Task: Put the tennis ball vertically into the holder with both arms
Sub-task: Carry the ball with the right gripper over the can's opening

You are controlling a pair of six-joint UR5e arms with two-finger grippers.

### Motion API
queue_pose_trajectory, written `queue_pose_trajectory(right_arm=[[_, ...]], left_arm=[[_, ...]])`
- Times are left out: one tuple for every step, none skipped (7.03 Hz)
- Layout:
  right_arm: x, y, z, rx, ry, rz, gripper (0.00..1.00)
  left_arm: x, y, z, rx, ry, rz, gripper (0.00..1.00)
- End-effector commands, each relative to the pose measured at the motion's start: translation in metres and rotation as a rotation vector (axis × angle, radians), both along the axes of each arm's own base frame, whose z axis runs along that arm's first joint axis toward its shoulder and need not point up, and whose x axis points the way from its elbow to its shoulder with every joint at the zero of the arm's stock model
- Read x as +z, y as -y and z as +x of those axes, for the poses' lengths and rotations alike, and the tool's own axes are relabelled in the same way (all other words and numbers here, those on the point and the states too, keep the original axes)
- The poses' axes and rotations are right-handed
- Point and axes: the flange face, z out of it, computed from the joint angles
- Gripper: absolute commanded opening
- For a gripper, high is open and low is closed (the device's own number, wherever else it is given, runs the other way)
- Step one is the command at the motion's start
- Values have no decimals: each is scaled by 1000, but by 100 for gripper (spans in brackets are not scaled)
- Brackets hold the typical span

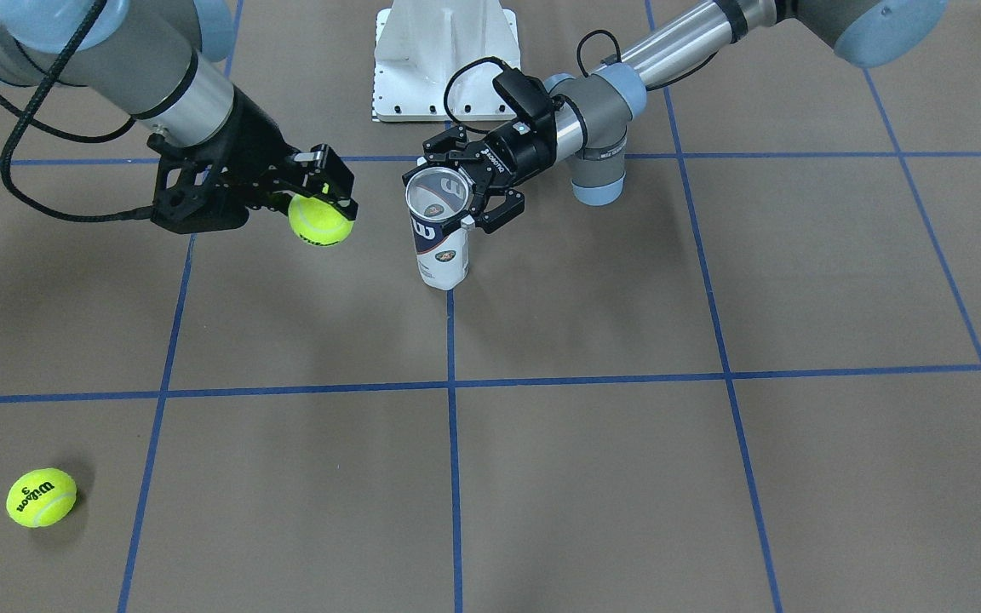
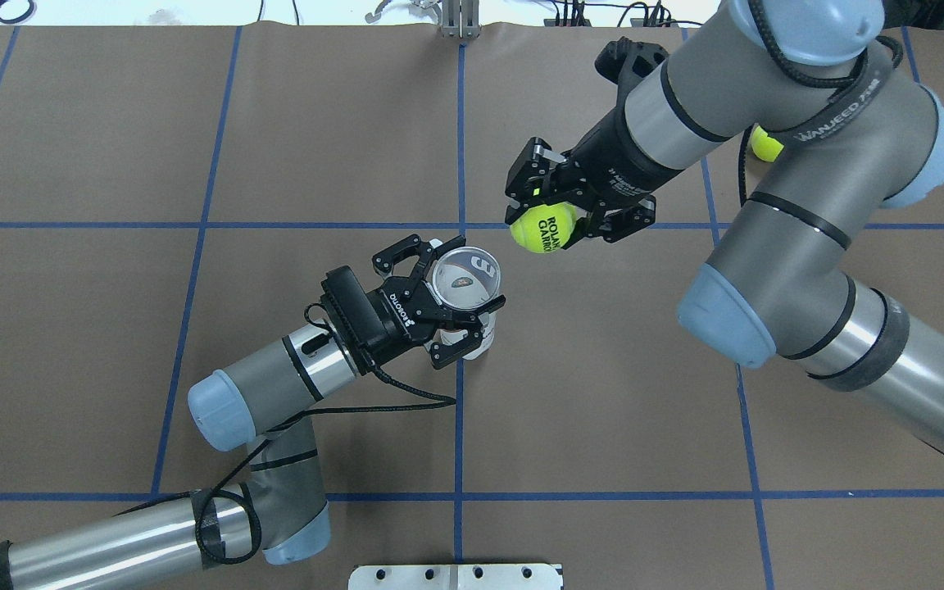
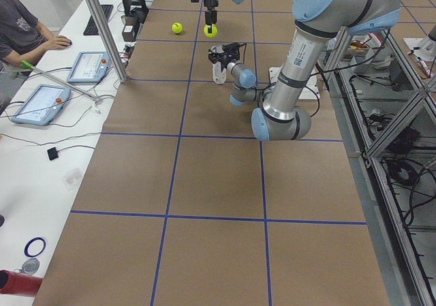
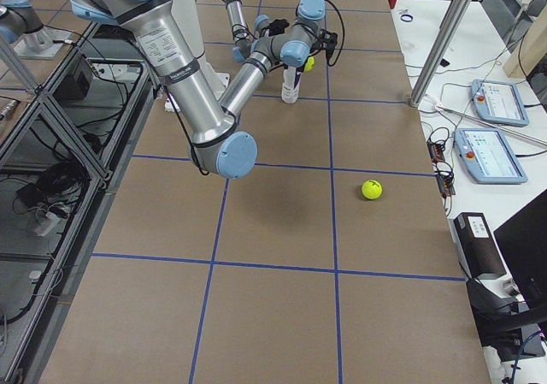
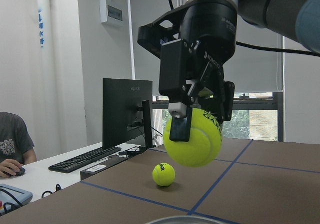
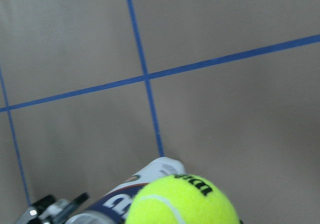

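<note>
Overhead exterior shows your right gripper (image 2: 544,215) pinching the tennis ball (image 2: 543,229) at two o'clock from the holder (image 2: 472,274), which your left gripper (image 2: 457,299) clamps upright on the bench (image 2: 603,393), so centre the ball above it before lowering.

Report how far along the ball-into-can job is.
Done: the left gripper clamps the holder upright near its rim, and the right gripper holds a tennis ball aloft. In hand: the ball hangs beside the holder's mouth, not over it. Left: centre it above the mouth, lower it in, release. A second ball lies on the table.
</note>
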Motion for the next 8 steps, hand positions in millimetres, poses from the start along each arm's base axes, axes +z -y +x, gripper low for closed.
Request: queue_pose_trajectory(right_arm=[[-30, -16, -29, 0, -2, 13, 0], [-37, -20, -33, -2, -1, 19, 0], [-37, -28, -45, 2, -9, 31, 0], [-37, -31, -50, 4, -13, 37, 0], [-38, -34, -53, 0, -13, 39, 0], [-38, -34, -54, 0, -13, 39, 0], [-38, -36, -55, -3, -13, 39, 0], [-39, -36, -55, -3, -12, 40, 0]], left_arm=[[2, 0, 0, 0, 2, -1, 88], [1, 0, 1, 0, 1, 0, 87], [1, 0, 1, 0, 1, 0, 87], [2, 0, 1, 0, 3, -1, 86], [1, 0, 1, 0, 2, -1, 85], [2, 0, 1, 0, 3, -1, 84], [2, 0, 1, 0, 3, -1, 84], [2, 0, 1, 1, 3, -2, 84]])
